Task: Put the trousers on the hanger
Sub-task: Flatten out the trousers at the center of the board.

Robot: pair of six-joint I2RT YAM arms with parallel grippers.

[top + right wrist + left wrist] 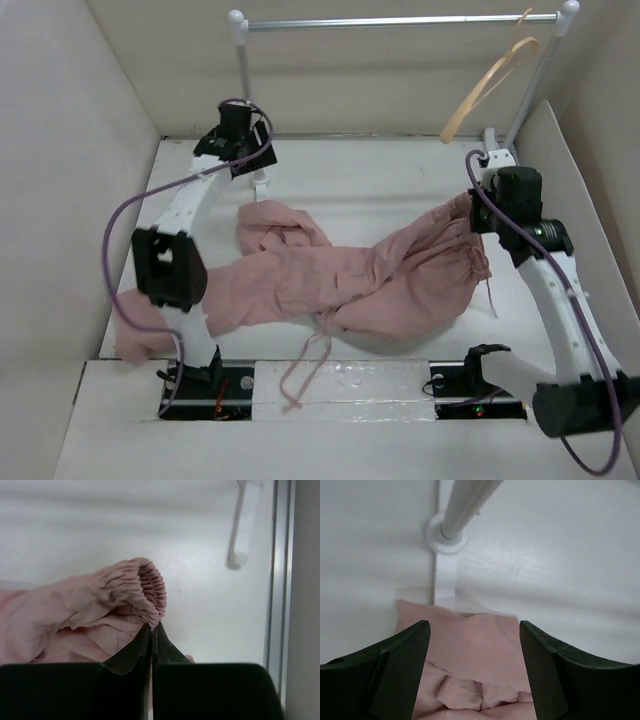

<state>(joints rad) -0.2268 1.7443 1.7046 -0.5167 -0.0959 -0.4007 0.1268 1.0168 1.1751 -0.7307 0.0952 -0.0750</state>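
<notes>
Plainly, the wrinkled dusty-pink soft fabric trousers [350, 280] sprawl across the middle of the white worktop [380, 175]. They look limp and light, likely to sag and slide. The right gripper [151, 630] has its jaws pinching the gathered waistband at centre right, a sensible firm hold. The left gripper [474, 630], jaws spread, hovers over a fabric edge. The thin curved tan wooden hanger [490, 85] hangs upper right.
</notes>
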